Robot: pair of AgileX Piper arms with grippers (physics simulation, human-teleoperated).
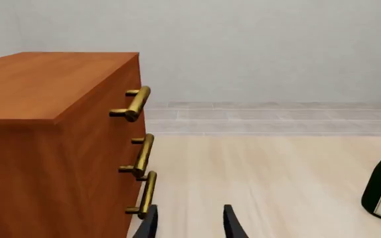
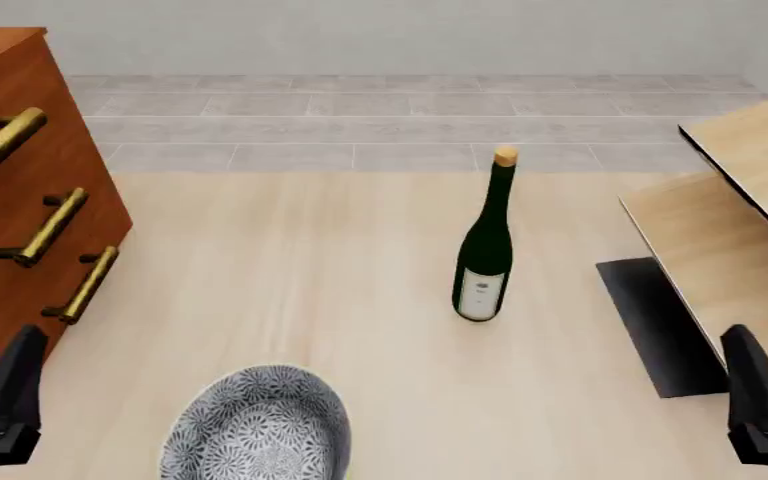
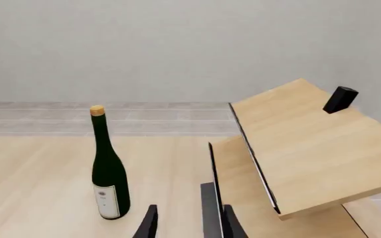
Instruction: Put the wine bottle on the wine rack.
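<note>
The tall dark green glass wine bottle [image 2: 484,245] with its tan cork stands upright mid-table on the pale wood table [image 2: 304,260], bare surface all around it. The slanted light-wood wine rack [image 2: 718,240] lines the right edge, the reddish-brown drawer cabinet [image 2: 11,190] the left. A patterned grey bowl [image 2: 261,425] sits at the near edge. Left gripper [image 1: 189,223] and right gripper [image 3: 189,223] both have jaws released, holding nothing.

Glossy glass wine bottle [image 2: 483,250] (cork-topped); matt wood wine rack [image 2: 738,215].
</note>
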